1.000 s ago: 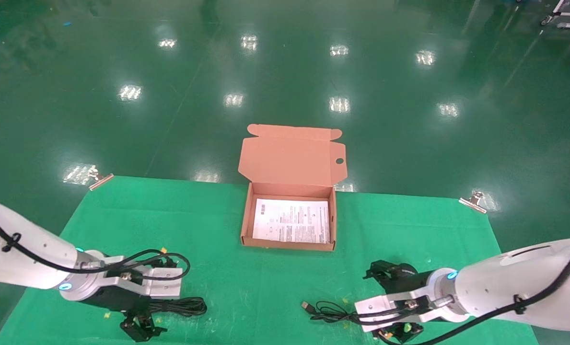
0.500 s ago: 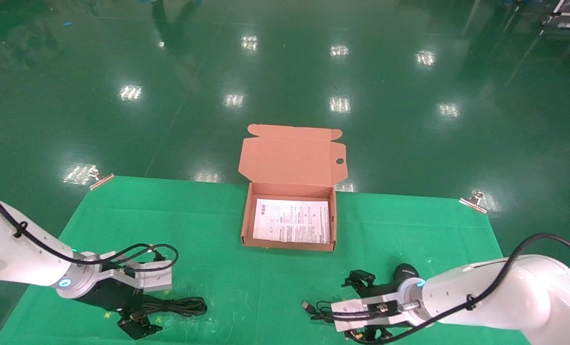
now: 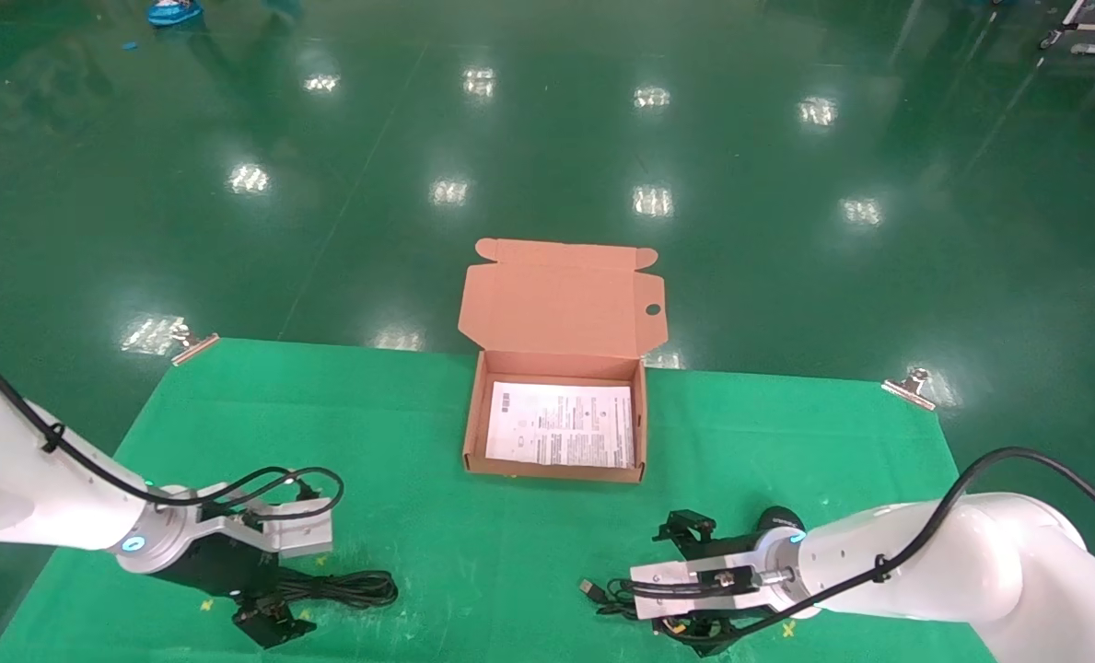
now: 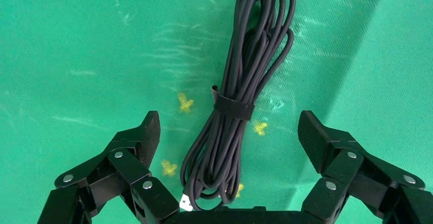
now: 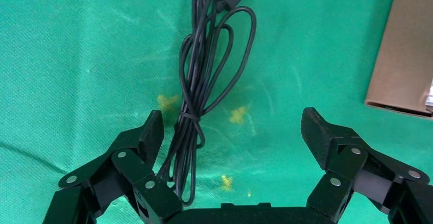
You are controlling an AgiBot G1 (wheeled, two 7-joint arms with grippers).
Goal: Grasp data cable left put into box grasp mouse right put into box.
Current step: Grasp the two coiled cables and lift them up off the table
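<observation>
The data cable (image 3: 355, 587), a thick black strapped bundle, lies on the green cloth at the front left. My left gripper (image 3: 294, 578) is open and low over its near end; in the left wrist view the cable (image 4: 240, 89) lies between the spread fingers of the gripper (image 4: 229, 127). The mouse (image 3: 780, 519) is mostly hidden behind my right wrist. Its thin cord (image 3: 616, 594) with a USB plug lies to its left. My right gripper (image 3: 676, 585) is open over that cord (image 5: 196, 96), which runs close to one finger of the gripper (image 5: 232, 122). The box (image 3: 554, 471) stands open with a white sheet (image 3: 561, 435) inside.
The box lid (image 3: 561, 308) stands up behind the box, past the table's far edge. A box corner shows in the right wrist view (image 5: 403, 55). Metal clips (image 3: 192, 345) (image 3: 911, 387) hold the cloth at the far corners. Small yellow marks dot the cloth.
My right arm has swung left and lower, from beside the mouse to over the mouse's cord. My left gripper has shifted slightly left and settled over the data cable's end.
</observation>
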